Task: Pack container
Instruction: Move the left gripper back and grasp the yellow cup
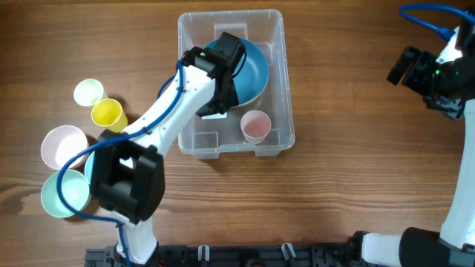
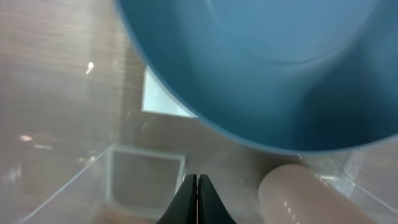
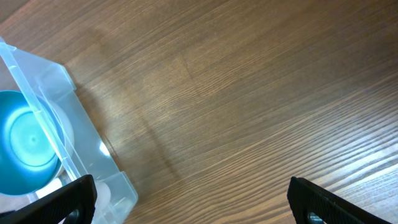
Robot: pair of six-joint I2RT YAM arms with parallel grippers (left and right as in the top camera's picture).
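Note:
The clear plastic container [image 1: 286, 96] stands at the table's far middle. A blue bowl [image 1: 254, 68] lies in its far half and a pink cup [image 1: 255, 126] stands in its near right corner. My left gripper [image 1: 221, 87] is inside the container, beside the bowl's left edge. In the left wrist view its fingers [image 2: 197, 202] are shut with nothing between them, with the blue bowl [image 2: 267, 68], the pink cup [image 2: 298, 196] and the white label [image 2: 163, 99] ahead. My right gripper [image 1: 415, 70] is open and empty over bare table at the far right; its wrist view shows the container's corner [image 3: 81, 130].
Left of the container stand a pale green cup [image 1: 88, 93], a yellow cup [image 1: 107, 113], a pale pink bowl [image 1: 63, 144] and a mint bowl [image 1: 58, 194]. The left arm crosses above them. A blue cable [image 1: 427, 15] hangs at the far right.

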